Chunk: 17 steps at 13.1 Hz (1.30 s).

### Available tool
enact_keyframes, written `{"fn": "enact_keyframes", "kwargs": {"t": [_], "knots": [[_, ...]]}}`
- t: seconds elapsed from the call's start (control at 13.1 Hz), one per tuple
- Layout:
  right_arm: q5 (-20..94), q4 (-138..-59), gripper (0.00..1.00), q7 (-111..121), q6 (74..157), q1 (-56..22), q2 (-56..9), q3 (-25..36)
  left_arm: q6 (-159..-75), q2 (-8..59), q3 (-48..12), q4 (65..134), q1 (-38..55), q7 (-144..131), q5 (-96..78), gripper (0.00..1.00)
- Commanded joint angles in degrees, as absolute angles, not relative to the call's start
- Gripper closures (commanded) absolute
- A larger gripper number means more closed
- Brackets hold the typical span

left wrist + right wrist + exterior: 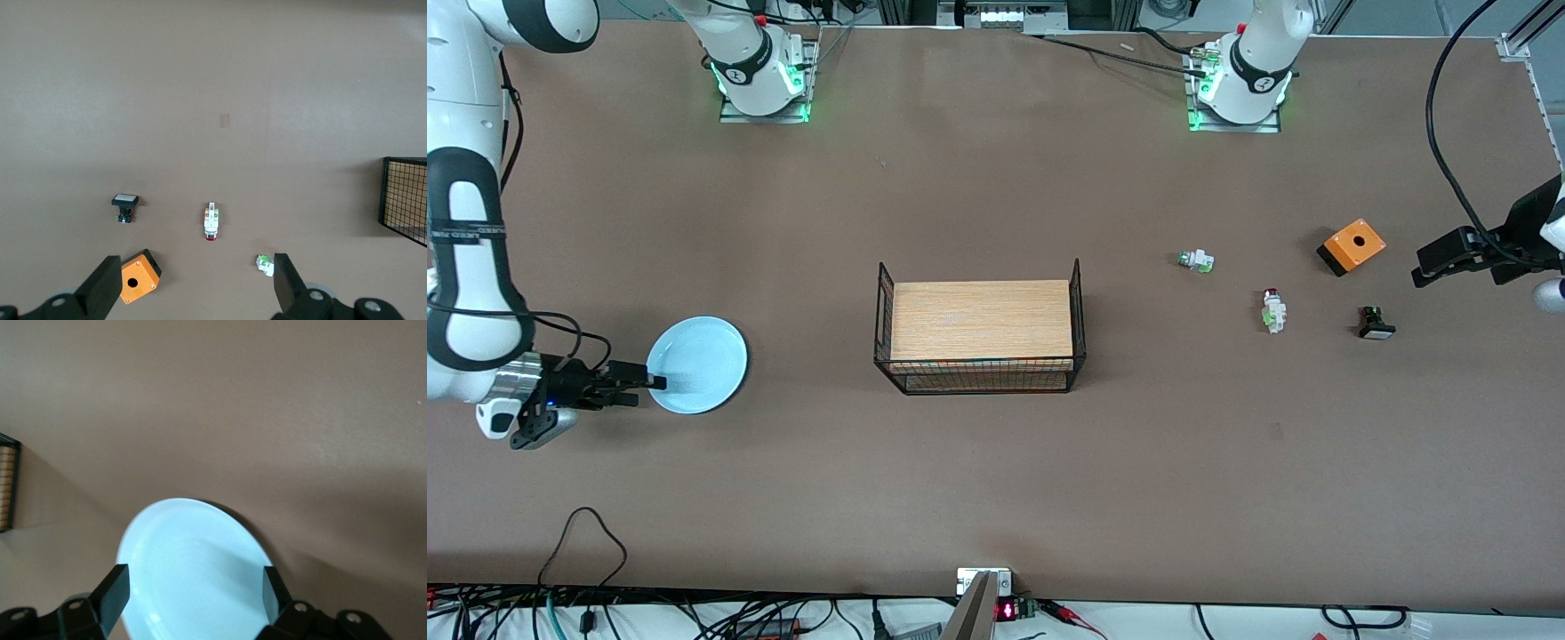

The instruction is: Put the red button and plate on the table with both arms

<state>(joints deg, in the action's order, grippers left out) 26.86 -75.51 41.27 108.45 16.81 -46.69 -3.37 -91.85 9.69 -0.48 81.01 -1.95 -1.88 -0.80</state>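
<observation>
A pale blue plate (696,364) is seen lying flat on the brown table (996,480) toward the right arm's end. The right gripper (649,384) is in the air above the plate's rim, its fingers spread apart. Farther back, toward the left arm's end, the red button (1272,310) lies on the table. The left gripper (1421,276) is held open in the air above that end.
</observation>
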Motion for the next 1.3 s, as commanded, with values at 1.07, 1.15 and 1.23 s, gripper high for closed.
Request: {"fn": "enact_keyframes", "kwargs": {"t": [1.07, 1.15, 1.23], "knots": [[4.31, -56.07, 0.0, -3.25, 79.46, -2.98, -31.38, -3.87, -91.32, 8.44, -0.53, 81.91, -2.46, -0.62, -1.23, 0.0], [4.31, -56.16, 0.0, -3.43, 79.19, -3.51, -31.03, -3.69, -91.32, 8.52, -0.53, 81.91, -2.46, -0.62, -1.23, 0.0], [4.31, -56.34, 0.0, -3.51, 79.19, -3.43, -31.03, -3.69, -91.32, 8.53, -0.53, 82.0, -2.46, -0.62, -1.23, 0.0]]}}
